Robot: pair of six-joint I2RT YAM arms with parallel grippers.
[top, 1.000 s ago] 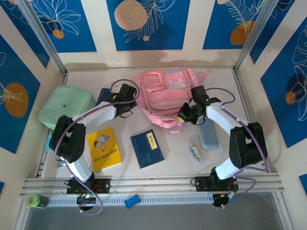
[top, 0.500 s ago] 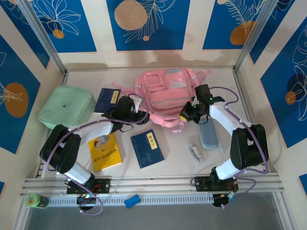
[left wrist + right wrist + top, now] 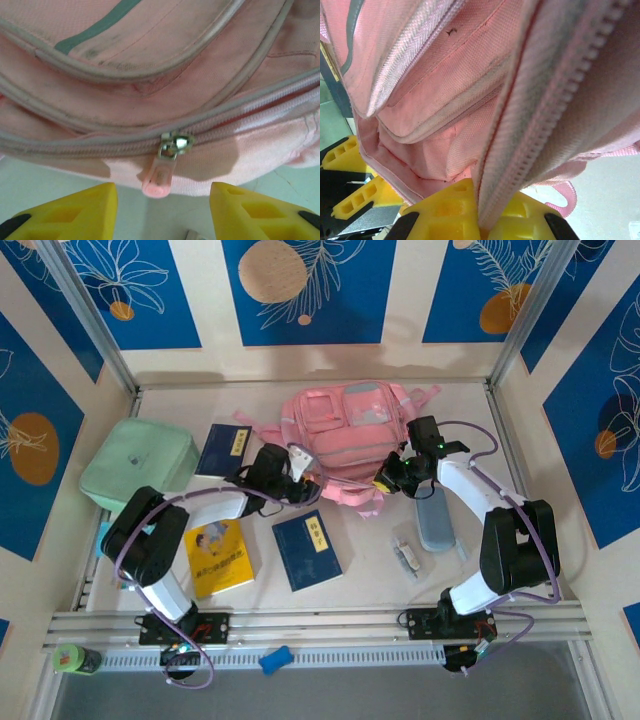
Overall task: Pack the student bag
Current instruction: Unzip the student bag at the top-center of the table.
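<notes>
The student bag (image 3: 345,430), a pink backpack, lies flat at the back middle of the table. My left gripper (image 3: 306,488) is at its near left edge, open. In the left wrist view its yellow fingertips (image 3: 67,210) stand wide apart on either side of a pink zipper pull (image 3: 161,174) that hangs from a partly open zip, touching nothing. My right gripper (image 3: 386,480) is at the bag's near right corner. In the right wrist view the gripper (image 3: 487,222) is shut on the bag's zipper edge (image 3: 540,120), lifting it.
A mint green soft case (image 3: 138,462) sits at the left, with a dark blue book (image 3: 228,448) beside it. A yellow book (image 3: 218,552) and a blue book (image 3: 307,548) lie in front. A grey-blue pencil case (image 3: 434,518) and a small clip (image 3: 406,556) lie at the right.
My left gripper has moved right and nearer, from the bag's left side to its front zipper, and opened. The right gripper has kept its hold on the bag's edge.
</notes>
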